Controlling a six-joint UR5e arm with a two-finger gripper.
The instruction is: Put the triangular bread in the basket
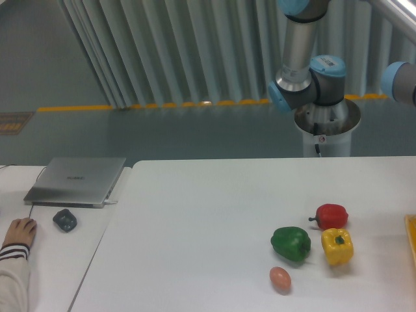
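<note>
The basket [412,237] showed only as a thin, straight orange strip at the table's right edge; the triangular bread was out of view, as was the gripper, so its jaws could not be judged; glossy green [290,243], yellow [337,246] and red peppers [332,215] clustered near a smooth tan egg [280,279].

So the arm [300,62] is mostly out of shot here. You get the base on its pedestal at the back right, a grey link going straight up out of the top edge, and a blue-capped joint poking in at the far right edge. The gripper itself isn't visible anywhere.
</note>
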